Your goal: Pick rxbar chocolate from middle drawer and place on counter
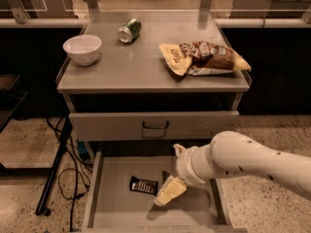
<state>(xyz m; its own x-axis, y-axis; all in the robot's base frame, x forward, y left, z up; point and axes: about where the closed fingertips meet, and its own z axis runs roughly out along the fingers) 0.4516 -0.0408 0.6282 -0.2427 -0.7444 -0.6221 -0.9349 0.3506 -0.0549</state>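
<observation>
The rxbar chocolate (144,185), a small flat black bar with white print, lies on the floor of the open middle drawer (116,211), left of centre. My gripper (166,194) hangs over the drawer just right of the bar, its cream-coloured tip pointing down and left, a short way from the bar's right end. The white arm reaches in from the right. The counter (141,67) is the grey cabinet top above. The drawer above the open one is shut.
On the counter stand a white bowl (82,49) at the left, a green can (129,30) on its side at the back, and a large yellow-brown chip bag (204,58) at the right. Cables and a black stand leg (56,178) lie left of the cabinet.
</observation>
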